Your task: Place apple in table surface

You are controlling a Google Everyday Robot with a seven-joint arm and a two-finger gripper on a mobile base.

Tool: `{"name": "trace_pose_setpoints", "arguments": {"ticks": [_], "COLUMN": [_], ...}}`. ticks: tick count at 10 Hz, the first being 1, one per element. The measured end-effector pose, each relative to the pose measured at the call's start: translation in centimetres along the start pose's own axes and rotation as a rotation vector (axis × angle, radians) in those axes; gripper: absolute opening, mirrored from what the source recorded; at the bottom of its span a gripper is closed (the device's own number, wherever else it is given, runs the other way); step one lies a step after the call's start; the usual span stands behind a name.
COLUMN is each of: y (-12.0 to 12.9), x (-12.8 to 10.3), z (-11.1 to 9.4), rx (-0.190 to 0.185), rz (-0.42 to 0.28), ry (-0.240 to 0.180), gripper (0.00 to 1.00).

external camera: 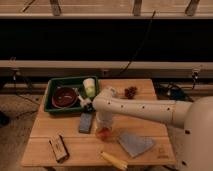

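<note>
The apple (103,133) is a small orange-red fruit at the middle front of the light wooden table surface (75,136). It sits at or just above the planks. My gripper (103,126) points straight down right over the apple, at its top, and hides the apple's upper part. The white arm (150,111) reaches in from the right.
A green tray (50,95) at the back left holds a dark red bowl (64,97) and a pale cup (89,87). A blue-grey sponge (86,122) lies just left of the apple. A grey cloth (134,144), a yellow corn cob (114,160), a brown box (59,148) and a dark cluster (131,92) lie around.
</note>
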Motion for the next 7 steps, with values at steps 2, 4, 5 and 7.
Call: {"name": "trace_pose_setpoints", "arguments": {"ticks": [2, 4, 5, 7], "y": [-0.3, 0.2, 1.0, 3.9], "x": [0.1, 1.1, 2.0, 3.3], "z": [-1.2, -4.0, -5.7, -9.0], "rx": [-0.005, -0.011, -0.016, -0.029], "rz": [-0.007, 0.0, 0.011, 0.045], "ry": [0.011, 0.047, 0.071, 0.122], "gripper": [0.11, 0.0, 0.0, 0.0]}}
